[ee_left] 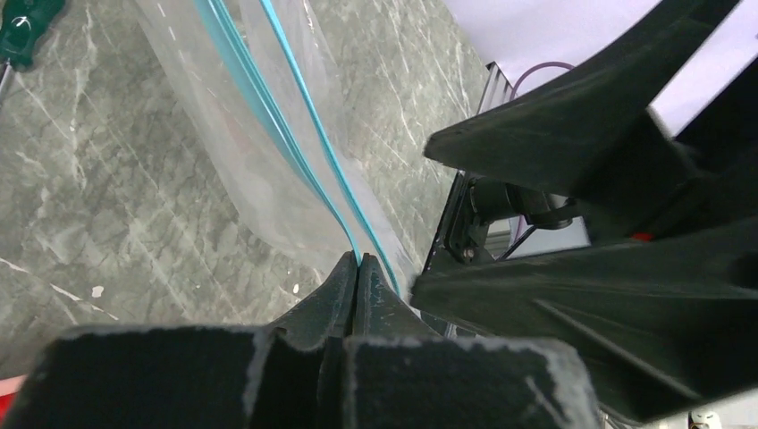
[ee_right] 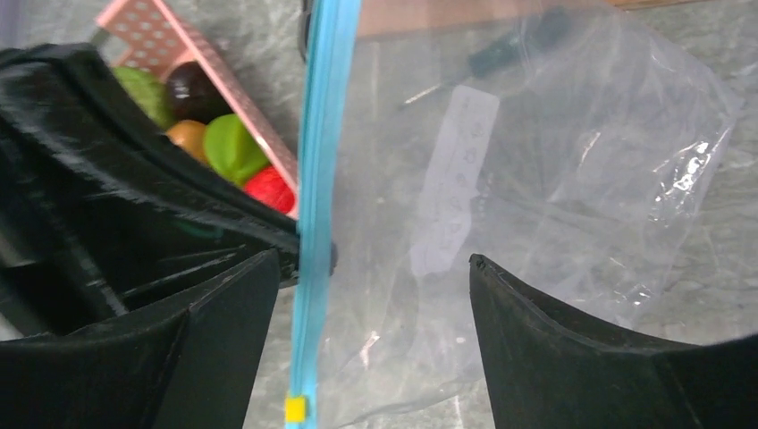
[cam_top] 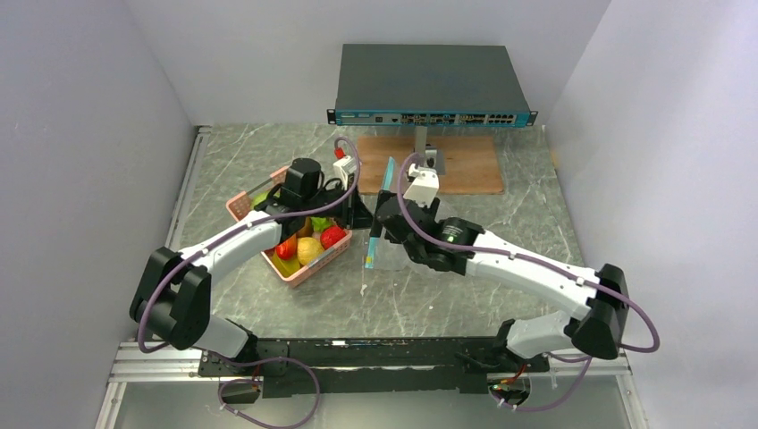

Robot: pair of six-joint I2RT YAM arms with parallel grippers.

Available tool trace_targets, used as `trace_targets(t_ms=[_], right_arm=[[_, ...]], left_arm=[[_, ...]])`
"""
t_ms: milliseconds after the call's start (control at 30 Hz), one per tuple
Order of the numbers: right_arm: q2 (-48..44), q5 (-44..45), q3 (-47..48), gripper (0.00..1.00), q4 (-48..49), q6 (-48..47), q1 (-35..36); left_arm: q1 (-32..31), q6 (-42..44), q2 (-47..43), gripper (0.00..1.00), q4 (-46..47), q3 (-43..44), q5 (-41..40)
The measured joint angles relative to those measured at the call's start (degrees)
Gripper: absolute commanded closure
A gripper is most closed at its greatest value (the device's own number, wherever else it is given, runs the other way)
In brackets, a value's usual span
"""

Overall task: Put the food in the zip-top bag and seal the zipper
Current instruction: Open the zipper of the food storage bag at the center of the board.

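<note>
Left wrist view: the left gripper [ee_left: 357, 266] is pinched tight on the zipper [ee_left: 268, 112], its jaws meeting on the teal strip at the mouth of the zip-top bag [ee_left: 223, 161]. From above, the bag stands edge-up just right of the pink basket [cam_top: 240, 207], which holds the food [cam_top: 308, 248]. The right gripper [ee_right: 371, 259] is spread wide and grips nothing, with the bag's mouth between its fingers [ee_right: 223, 331]. A green-handled screwdriver [ee_left: 22, 27] lies beyond the bag from the basket.
</note>
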Motion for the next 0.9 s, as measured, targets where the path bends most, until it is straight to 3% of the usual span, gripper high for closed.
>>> trace_targets(t_ms=[100, 400, 600, 767, 833, 900], right_arm=[[2.36, 1.09, 0.52, 0.32, -1.77, 0.17, -0.39], [4.7, 3.32, 1.16, 0.35, -3.02, -0.46, -0.55], [9.73, 7.87, 2.86, 0.43, -8.28, 1.36, -0.72], [13.27, 11.45, 7.26, 0.59, -13.77, 1.4, -0.7], [14.6, 13.14, 10.1, 0.8, -15.67, 1.22, -0.7], [15.85, 15.45, 12.66, 0.93, -17.42, 0.66, -0.7]], left_arm=[[-0.24, -0.09, -0.02, 1.0, 0.28, 0.0, 0.0], [-0.04, -0.79, 0.0, 1.0, 0.61, -0.11, -0.94], [-0.26, -1.03, -0.24, 1.0, 0.68, -0.11, -0.96], [-0.24, -1.03, -0.24, 1.0, 0.35, -0.11, -1.03], [-0.26, -1.03, -0.24, 1.0, 0.09, -0.11, -1.16], [-0.26, -0.98, -0.24, 1.0, -0.39, -0.11, -1.46]])
